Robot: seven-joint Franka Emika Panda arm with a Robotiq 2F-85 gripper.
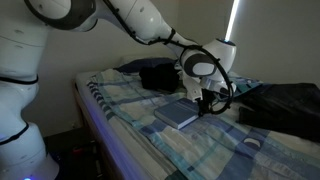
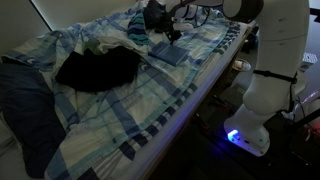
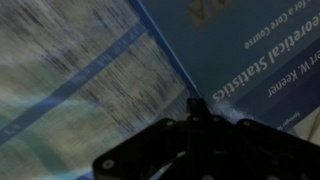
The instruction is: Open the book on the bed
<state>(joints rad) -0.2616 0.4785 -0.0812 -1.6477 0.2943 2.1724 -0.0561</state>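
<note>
The thick rectangular hardcover book with the grey-blue cover [image 1: 176, 113] lies flat and closed on the large bed with blue, white and teal plaid bedding [image 1: 140, 145], just under and beside the black Robotiq gripper [image 1: 206, 103], which hangs over one of its edges. Both exterior views show that pairing, the book [image 2: 170, 53] directly below the gripper [image 2: 172, 35], but neither shows whether the fingers touch the cover.

Only the wrist view gives the cover [image 3: 250, 60] up close: blue, with white lettering that includes "Statistics". Its edge runs diagonally ahead of the gripper [image 3: 195, 108], with the plaid bedding [image 3: 70, 80] on the far side of that edge. There the gripper is a dark silhouette rising to a tip near the edge. The fingers are shut, and nothing can be seen held between them.

Beyond the book, a black crumpled bag or cloth [image 2: 97, 68] lies on the bedding [image 2: 170, 105] well away from the gripper, on the side far from the robot's white base [image 2: 265, 90]. A dark blue fabric [image 2: 25, 100] lies further off still.

A small grey object [image 1: 250, 143] on the covers near the gripper shows in one exterior view alone. A blue glow [image 2: 232, 135] at the foot of the base appears in both.
</note>
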